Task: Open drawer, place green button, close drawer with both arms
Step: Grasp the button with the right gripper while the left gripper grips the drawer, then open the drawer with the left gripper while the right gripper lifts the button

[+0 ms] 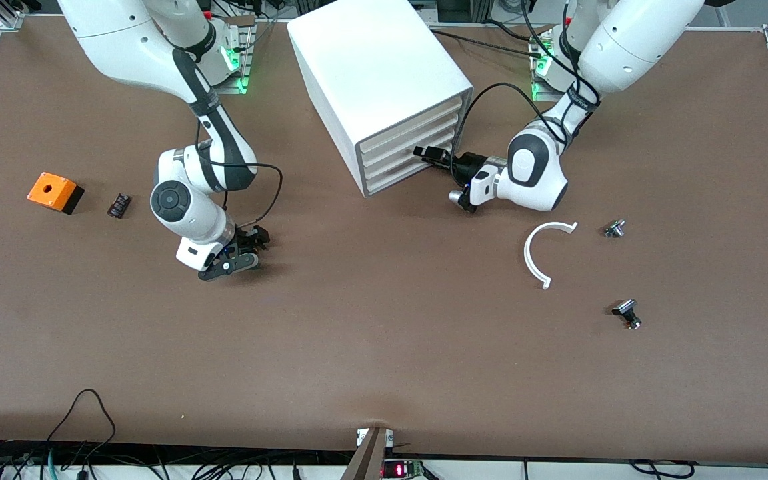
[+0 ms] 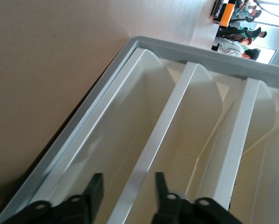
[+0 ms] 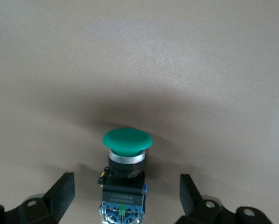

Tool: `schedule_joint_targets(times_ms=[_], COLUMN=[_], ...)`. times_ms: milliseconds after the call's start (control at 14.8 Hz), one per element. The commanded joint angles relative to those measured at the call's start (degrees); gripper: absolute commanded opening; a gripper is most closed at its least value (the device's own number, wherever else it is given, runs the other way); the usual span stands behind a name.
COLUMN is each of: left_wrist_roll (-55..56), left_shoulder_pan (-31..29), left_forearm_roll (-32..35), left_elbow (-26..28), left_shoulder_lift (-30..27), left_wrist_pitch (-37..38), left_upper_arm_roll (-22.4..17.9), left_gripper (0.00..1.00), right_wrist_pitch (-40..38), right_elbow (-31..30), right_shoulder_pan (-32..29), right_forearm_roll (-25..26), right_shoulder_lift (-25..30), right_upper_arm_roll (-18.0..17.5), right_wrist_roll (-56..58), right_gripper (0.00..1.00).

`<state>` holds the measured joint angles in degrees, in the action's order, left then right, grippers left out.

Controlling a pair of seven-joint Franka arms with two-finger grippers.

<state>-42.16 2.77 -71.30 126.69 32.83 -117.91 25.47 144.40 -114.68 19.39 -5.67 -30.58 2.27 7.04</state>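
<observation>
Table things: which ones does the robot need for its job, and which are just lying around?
For the job:
- second drawer from the bottom of the white cabinet
- green button
- left gripper, jaws open at the drawer fronts
- right gripper, jaws open either side of the button

Just lying about:
- orange box
- small black part
- white curved piece
- two metal-stemmed parts

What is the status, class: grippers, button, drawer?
Left gripper open at the cabinet's drawer fronts. Right gripper open, straddling the green button on the table. Drawers look shut. Nothing in the way.
</observation>
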Motion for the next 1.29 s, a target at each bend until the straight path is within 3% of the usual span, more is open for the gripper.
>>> schedule_joint_targets(times_ms=[0,135,203,542,880,1151,1219], left_wrist_roll=[-1.9,-1.9,-1.9,-1.9,-1.7,-1.7,-1.6], left_shoulder_pan=[0.3,0.5,0.6,-1.4,-1.9,-2.4,-2.7], left_forearm_roll=[-1.7,-1.5,-1.0,-0.9,5.3,6.4,6.4], left_elbow=[1.4,1.5,1.4,0.9,-5.8,-9.4,-9.5], left_shoulder_lift=[-0.4,-0.3,-0.3,-1.4,-1.4,-1.4,-1.6], left_wrist_pitch=[-2.0,-3.0,-3.2,-6.4,-6.5,-6.5,-6.5], left_upper_arm_roll=[0.8,1.1,1.2,0.2,-8.5,-12.3,-12.3], left_gripper=[0.34,0.05,0.0,0.0,0.0,0.0,0.2], right_wrist_pitch=[1.2,1.1,1.1,0.7,-1.1,-11.8,-13.4], right_elbow=[-0.5,-0.5,-0.5,0.0,3.6,14.0,16.6], right_shoulder_pan=[0.1,0.1,0.1,0.1,0.1,0.0,0.0], right_forearm_roll=[-0.4,-0.4,-0.4,-0.7,-1.0,-1.0,-0.9], right_shoulder_lift=[-0.4,-0.7,-0.7,-0.7,0.5,0.3,0.1], right_upper_arm_roll=[0.0,0.0,0.0,-0.2,-1.9,-2.0,-2.1], right_wrist_roll=[1.3,1.3,1.2,0.6,0.7,1.0,1.2], right_gripper=[0.81,0.52,0.44,0.16,0.13,0.13,0.13])
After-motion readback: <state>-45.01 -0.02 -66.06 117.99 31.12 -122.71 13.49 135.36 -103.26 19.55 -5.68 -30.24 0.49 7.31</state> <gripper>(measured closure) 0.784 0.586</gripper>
